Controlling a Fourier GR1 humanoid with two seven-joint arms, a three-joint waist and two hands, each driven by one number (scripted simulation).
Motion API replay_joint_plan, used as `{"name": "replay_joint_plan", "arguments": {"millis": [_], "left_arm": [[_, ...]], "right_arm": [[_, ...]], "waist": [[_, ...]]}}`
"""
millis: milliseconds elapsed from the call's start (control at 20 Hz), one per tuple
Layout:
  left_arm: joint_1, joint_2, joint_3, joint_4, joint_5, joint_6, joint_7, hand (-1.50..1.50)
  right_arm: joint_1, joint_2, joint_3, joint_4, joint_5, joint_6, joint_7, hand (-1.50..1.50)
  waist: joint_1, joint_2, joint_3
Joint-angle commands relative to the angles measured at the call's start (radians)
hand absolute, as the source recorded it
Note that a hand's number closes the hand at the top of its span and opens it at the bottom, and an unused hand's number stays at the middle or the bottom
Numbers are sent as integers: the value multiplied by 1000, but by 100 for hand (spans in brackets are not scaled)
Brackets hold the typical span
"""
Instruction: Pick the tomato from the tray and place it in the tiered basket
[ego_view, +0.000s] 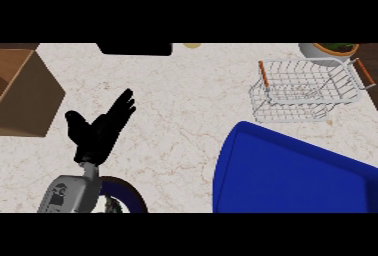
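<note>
A blue tray fills the lower right of the head view; no tomato shows on the part in view. The white wire tiered basket with orange handles stands behind it at the upper right, nothing visible inside. My left hand rests open at the left, fingers straight and pointing up and away, well apart from both tray and basket. My right hand does not show.
A brown wooden box lies along the left edge. A dark blue-rimmed plate sits beside my left forearm at the bottom. A potted plant stands at the far right and a black object at the back edge.
</note>
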Motion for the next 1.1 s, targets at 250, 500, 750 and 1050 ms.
{"name": "replay_joint_plan", "arguments": {"millis": [250,500,750,1050], "left_arm": [[19,-17,2,17,-16,10,-41,0],[53,14,18,-20,-5,-18,-36,0],[54,15,31,-17,10,-27,-25,0],[27,25,46,-14,14,-25,3,0]], "right_arm": [[-156,187,-76,305,-84,-32,-299,-150],[-164,274,-79,369,-40,-149,-463,-150],[-177,212,-124,347,-3,-250,-420,-150],[-136,135,-260,323,-91,-286,-321,-150]], "waist": [[-1,2,0],[-9,-3,0],[-26,-8,0],[-43,-11,0]]}}
